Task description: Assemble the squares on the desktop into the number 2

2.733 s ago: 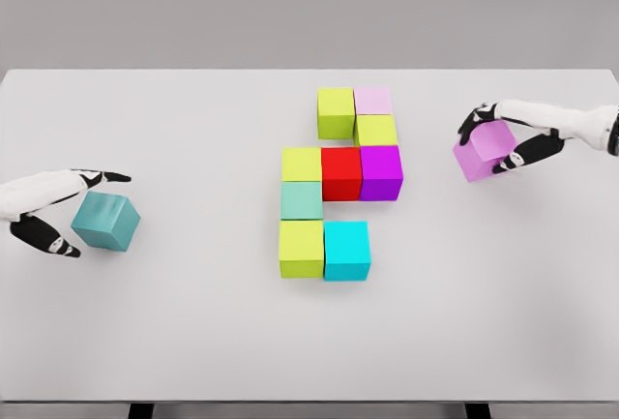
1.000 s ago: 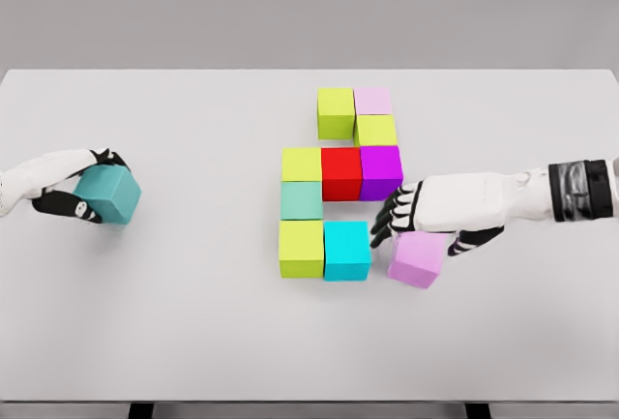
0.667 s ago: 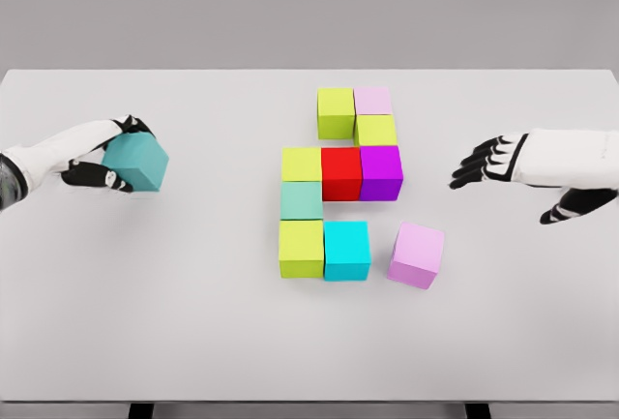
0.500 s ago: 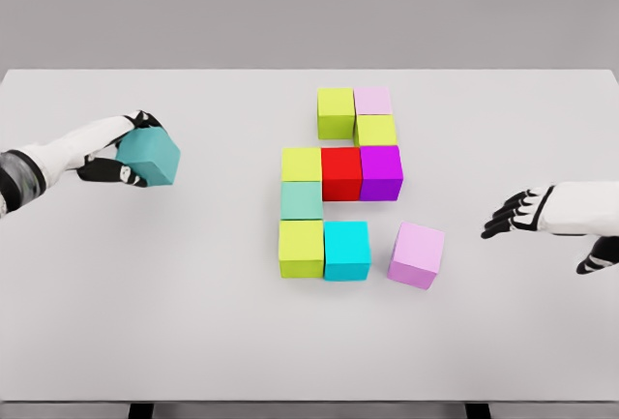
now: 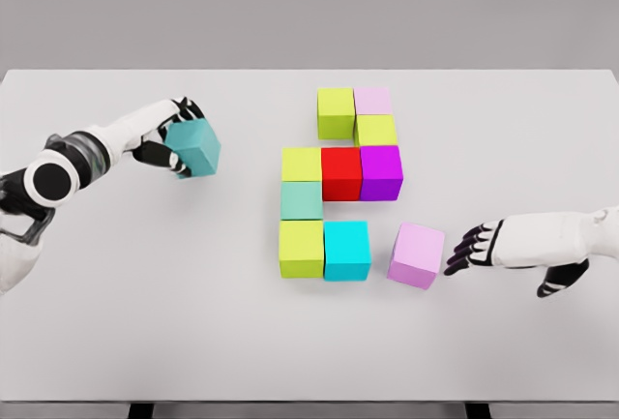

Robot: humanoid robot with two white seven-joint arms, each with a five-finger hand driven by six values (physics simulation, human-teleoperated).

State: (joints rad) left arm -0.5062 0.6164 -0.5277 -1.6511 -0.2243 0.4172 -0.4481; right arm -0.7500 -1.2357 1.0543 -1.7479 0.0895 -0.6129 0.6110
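I see the block figure at table [image 5: 145, 322] centre: a lime cube [image 5: 336, 112] and pale pink cube [image 5: 373, 101] on top, another lime cube [image 5: 376, 131] below, then a lime [image 5: 302, 164], red [image 5: 341, 172], purple [image 5: 381, 171] row, a mint cube [image 5: 302, 200], and a lime [image 5: 302, 248] and cyan [image 5: 347, 250] base. Its long axis runs 12 to 6. A lilac cube [image 5: 417, 254] sits skewed at 3 o'clock of the cyan one, a gap between. My right hand [image 5: 484, 246] lies open just beside it. My left hand [image 5: 166, 140] grips a teal cube [image 5: 194, 147], tilted, at 9 o'clock.
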